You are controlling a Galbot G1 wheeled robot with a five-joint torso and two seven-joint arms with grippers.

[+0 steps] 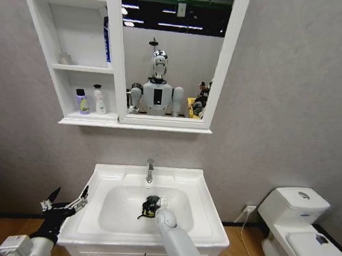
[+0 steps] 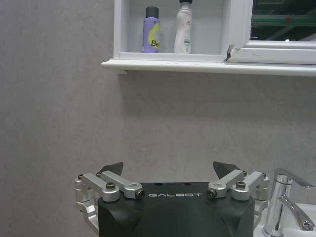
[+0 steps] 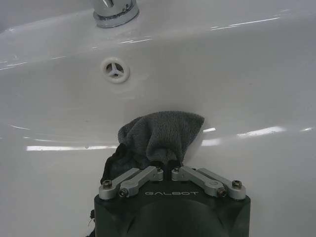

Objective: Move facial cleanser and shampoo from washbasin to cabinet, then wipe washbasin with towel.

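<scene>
The right claw [image 3: 165,170] is down inside the bowl of the white rectangular ceramic washbasin [image 1: 202,217], its 2 fingers drawn in close together and pinching the small dark grey cloth towel [image 3: 163,133]. In the right wrist view the towel bunches up from between the fingertips and presses against the glossy inner wall of the bowl, directly ahead of the claw. Past it, further up the same wall, sits the round white overflow hole [image 3: 115,69], and beyond that the base of the chrome tap [image 3: 114,11]. So the cloth lies between the claw and the tap-side wall, with its free end pointing towards the tap.

In the head view the towel [image 1: 149,207] sits near the middle of the bowl, just in front of the tap [image 1: 150,170], so unwiped basin lies to both sides and towards the front rim. The wiping stroke, as I judge it, depends on keeping the cloth pressed to the ceramic while sweeping sideways across the bowl.

The left claw [image 1: 64,202] hangs off the left edge of the washbasin, clear of it, with its 2 fingers spread wide and nothing between them. The right arm is plainly the nearer one for the wipe.

On the lowest shelf of the white wall cabinet [image 1: 70,119] stand 2 bottles: a purple one with a dark cap [image 1: 83,102] and a white one [image 1: 100,101] beside it, so the moving step looks done.
</scene>
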